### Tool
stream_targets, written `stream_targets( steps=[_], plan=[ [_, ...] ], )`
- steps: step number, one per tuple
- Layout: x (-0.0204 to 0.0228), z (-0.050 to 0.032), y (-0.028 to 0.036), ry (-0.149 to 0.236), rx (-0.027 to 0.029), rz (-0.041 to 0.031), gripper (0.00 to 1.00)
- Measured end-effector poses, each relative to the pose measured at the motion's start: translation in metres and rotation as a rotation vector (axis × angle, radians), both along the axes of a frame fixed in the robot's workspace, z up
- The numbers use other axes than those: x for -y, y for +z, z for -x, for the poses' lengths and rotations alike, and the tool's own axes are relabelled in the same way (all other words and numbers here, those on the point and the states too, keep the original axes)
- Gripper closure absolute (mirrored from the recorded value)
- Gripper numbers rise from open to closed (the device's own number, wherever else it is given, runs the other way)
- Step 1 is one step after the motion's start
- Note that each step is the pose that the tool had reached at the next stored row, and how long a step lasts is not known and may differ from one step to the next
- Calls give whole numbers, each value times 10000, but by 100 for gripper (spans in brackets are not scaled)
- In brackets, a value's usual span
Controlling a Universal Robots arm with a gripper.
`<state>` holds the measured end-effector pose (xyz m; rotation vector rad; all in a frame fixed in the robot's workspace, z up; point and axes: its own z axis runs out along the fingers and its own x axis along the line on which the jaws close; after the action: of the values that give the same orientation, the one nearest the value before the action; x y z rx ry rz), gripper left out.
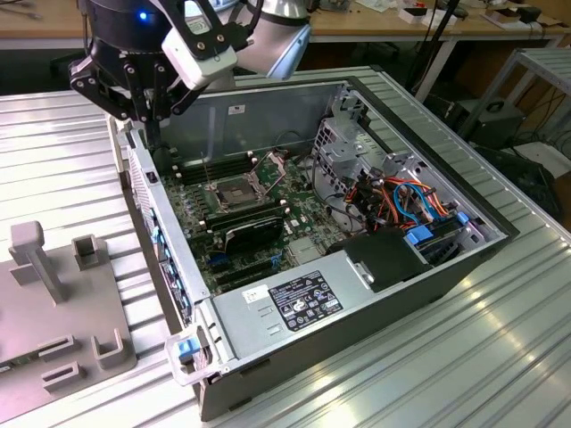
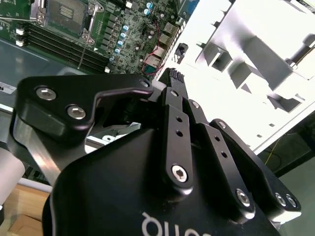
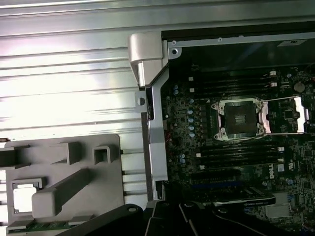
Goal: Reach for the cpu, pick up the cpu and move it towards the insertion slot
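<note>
Exterior view, ribbed table (image 1: 401, 374), wooden workbench (image 1: 366, 25), hand (image 1: 147, 120) aloft

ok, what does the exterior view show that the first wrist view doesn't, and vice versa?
Exterior view adds: silver labelled power supply box, blue and orange cables, and the black gripper above a corner of the open computer case. First wrist view adds: a pale square chip, apparently the cpu, in a pocket of the grey plastic fixture tray. Shared: the silver-framed, dark-centred square insertion slot, long black memory slots, the tray.
</note>
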<state>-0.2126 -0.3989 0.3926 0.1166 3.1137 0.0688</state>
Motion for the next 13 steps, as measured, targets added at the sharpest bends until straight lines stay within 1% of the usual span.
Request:
stream_targets(
  steps=[13],
  plan=[
    [0,114,-2,0,0,0,89]
  ],
)
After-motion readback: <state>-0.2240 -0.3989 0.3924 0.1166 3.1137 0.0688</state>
